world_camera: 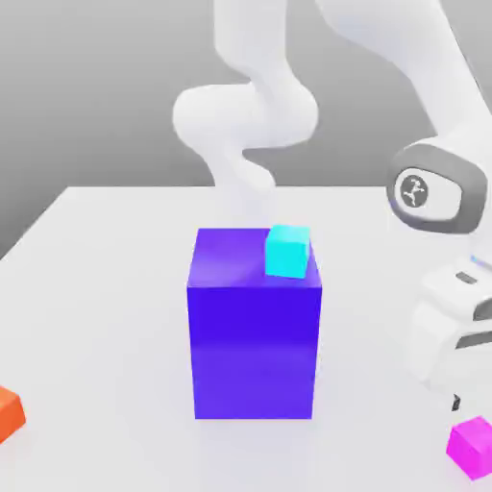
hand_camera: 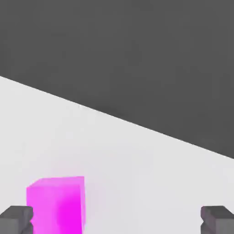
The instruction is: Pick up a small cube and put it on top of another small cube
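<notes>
The hand (hand_camera: 116, 220) (fingers spread, nothing held) hangs just above the magenta cube (hand_camera: 57, 204), which sits off-centre beside one fingertip.

white table (world_camera: 115, 288) carries purple block (world_camera: 254, 336), orange cube (world_camera: 8, 413), magenta cube (world_camera: 471, 447).

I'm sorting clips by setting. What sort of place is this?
Likely a simulated tabletop test scene: a bare white table, plain coloured blocks such as the big purple block and magenta cube, against a featureless grey backdrop.
</notes>
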